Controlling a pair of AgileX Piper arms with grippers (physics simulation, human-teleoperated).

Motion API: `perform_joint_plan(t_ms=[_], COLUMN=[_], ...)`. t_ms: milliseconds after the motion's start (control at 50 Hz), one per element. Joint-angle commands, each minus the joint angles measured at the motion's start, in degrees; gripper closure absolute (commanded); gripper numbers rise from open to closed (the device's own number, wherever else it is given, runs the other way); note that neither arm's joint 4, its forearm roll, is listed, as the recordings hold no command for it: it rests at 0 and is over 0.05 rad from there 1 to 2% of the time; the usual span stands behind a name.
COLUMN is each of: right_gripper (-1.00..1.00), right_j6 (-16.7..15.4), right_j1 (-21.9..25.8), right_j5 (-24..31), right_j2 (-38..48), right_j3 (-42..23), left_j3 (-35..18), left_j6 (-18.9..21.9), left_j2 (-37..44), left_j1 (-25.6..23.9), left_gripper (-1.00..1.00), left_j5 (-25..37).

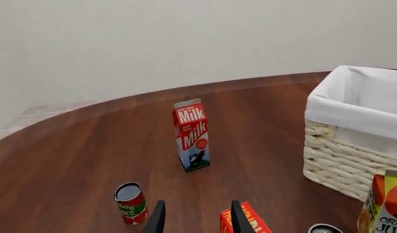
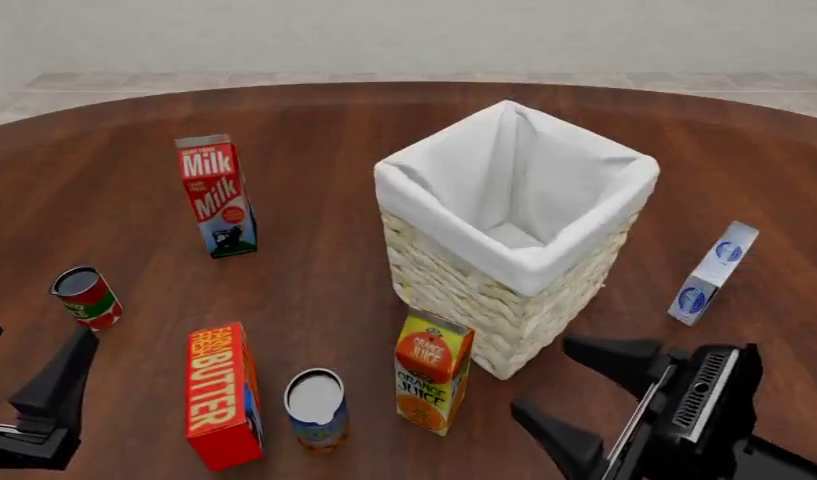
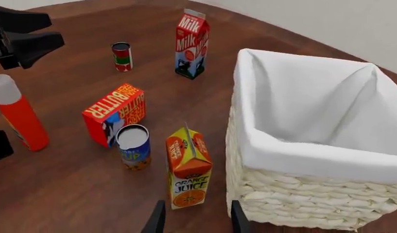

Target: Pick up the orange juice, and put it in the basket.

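Note:
The orange juice carton point(image 2: 432, 372) stands upright on the brown table, just in front of the basket's near left corner; it also shows in the right wrist view point(image 3: 188, 167) and at the edge of the left wrist view point(image 1: 388, 204). The tall wicker basket point(image 2: 462, 280) with white lining stands mid-table and looks empty point(image 3: 295, 204) point(image 1: 341, 160). My right gripper point(image 2: 582, 395) is open and empty, to the right of the carton and near the basket's front corner point(image 3: 197, 221). My left gripper point(image 2: 21, 360) is open and empty at the near left point(image 1: 197, 221).
A Milk carton point(image 2: 217, 195) stands at the far left. A tomato can point(image 2: 87, 297), a BUTTER box point(image 2: 221, 393) and a silver-topped can point(image 2: 315, 407) sit left of the juice. A small blue-white box point(image 2: 712, 272) lies right of the basket. A red bottle point(image 3: 17, 116) shows in the right wrist view.

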Motion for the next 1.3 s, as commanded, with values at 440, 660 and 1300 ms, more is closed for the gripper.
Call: perform_joint_plan(t_ms=[440, 660, 1300], right_gripper=[-1.00, -1.00, -1.00], right_j6=[0.27, 1.62, 1.83], right_j1=[0.78, 0.62, 1.26], right_j5=[-20.04, -26.78, -29.50], right_j2=[22.83, 30.28, 37.07], right_j3=[0.89, 0.42, -2.37], left_j3=[-0.02, -0.02, -0.01], left_j6=[0.35, 0.32, 0.59], left_j2=[0.15, 0.09, 0.42], left_j1=[-0.38, -0.69, -1.46], left_gripper=[-1.00, -1.00, -1.00], left_j5=[-0.01, 0.14, 0.26])
